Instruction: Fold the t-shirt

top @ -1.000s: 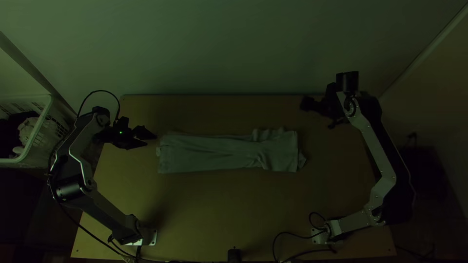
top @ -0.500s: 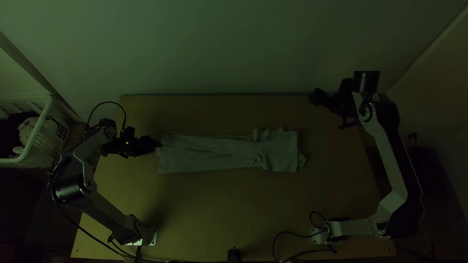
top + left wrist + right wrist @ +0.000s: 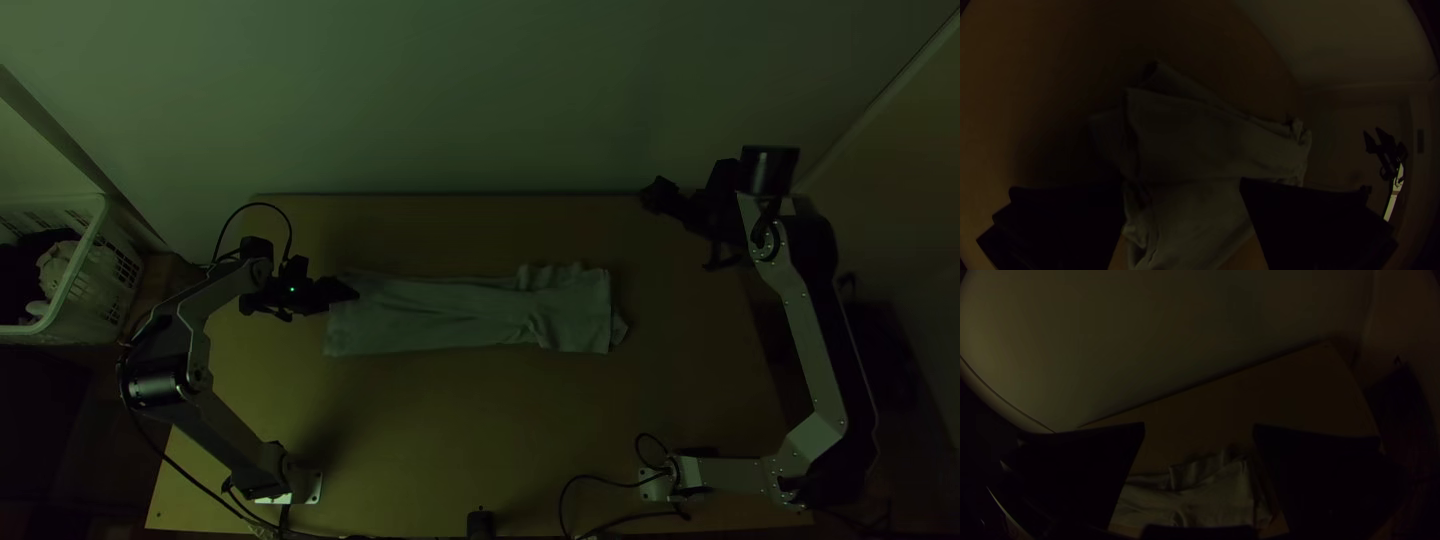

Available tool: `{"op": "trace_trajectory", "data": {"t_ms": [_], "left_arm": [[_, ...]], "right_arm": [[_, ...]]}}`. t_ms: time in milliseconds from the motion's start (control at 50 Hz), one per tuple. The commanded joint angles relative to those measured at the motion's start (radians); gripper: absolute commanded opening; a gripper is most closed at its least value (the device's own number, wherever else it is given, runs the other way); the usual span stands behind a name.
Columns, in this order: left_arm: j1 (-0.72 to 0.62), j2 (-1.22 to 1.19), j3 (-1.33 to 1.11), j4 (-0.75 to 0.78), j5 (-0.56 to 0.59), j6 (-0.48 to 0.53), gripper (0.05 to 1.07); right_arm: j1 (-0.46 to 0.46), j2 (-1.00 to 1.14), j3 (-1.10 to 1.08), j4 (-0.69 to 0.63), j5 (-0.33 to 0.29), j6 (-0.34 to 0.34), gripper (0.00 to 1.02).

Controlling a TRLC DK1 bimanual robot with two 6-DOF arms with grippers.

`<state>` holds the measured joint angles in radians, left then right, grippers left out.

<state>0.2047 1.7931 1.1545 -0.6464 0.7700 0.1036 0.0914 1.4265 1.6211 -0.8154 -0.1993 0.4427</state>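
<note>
Darkness swallows much of the detail around the t-shirt (image 3: 440,318), which lies as a long, narrow folded strip across the middle of the counter (image 3: 480,420), creased along its length and rumpled toward its right end. The left gripper (image 3: 350,293) covers part of the strip's left end in the top view, and whether it touches the cloth there cannot be told. In the left wrist view its fingers (image 3: 1310,225) are black shapes cut off by the bottom edge; they stand wide apart, with cloth visible between them. The right gripper (image 3: 655,193) is up near the counter's far edge, well apart from the cloth; in the right wrist view its fingers (image 3: 1075,475) also stand apart, hiding portions of the cloth's ends. How many layers the strip has is too dim to make out. The basket (image 3: 88,262) on the left is cut off by the top view's edge, and the dark part of its contents is unreadable. Compared with half a second earlier, the left gripper has moved right, farther over the cloth's end, and the right gripper has drifted slightly outward, while the t-shirt lies just as it did.
</note>
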Motion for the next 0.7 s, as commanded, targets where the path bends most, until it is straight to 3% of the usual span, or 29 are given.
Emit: {"op": "trace_trajectory", "data": {"t_ms": [0, 280, 320, 360, 460, 480, 680], "left_arm": [[-0.057, 0.026, -0.033, 0.022, -0.018, -0.053, 1.03], [-0.149, 0.006, -0.053, 0.088, -0.113, -0.136, 0.99], [-0.16, 0.005, -0.061, 0.088, -0.132, -0.136, 0.91], [-0.172, -0.001, -0.072, 0.097, -0.161, -0.139, 0.75], [-0.177, -0.032, -0.101, 0.146, -0.19, -0.156, 0.13], [-0.176, -0.035, -0.101, 0.148, -0.193, -0.157, 0.07], [-0.117, -0.093, -0.091, 0.117, -0.23, -0.143, 0.08]], "right_arm": [[0.008, -0.034, -0.013, 0.009, -0.005, 0.027, 0.99], [0.01, -0.074, -0.066, 0.009, -0.005, 0.031, 0.99], [0.01, -0.08, -0.073, 0.009, -0.003, 0.033, 0.99], [0.01, -0.083, -0.078, 0.009, -0.003, 0.034, 0.99], [0.01, -0.093, -0.095, 0.013, -0.005, 0.041, 0.99], [0.01, -0.097, -0.101, 0.016, -0.005, 0.041, 0.99], [0.018, -0.121, -0.142, 0.028, -0.003, 0.041, 0.99]]}}
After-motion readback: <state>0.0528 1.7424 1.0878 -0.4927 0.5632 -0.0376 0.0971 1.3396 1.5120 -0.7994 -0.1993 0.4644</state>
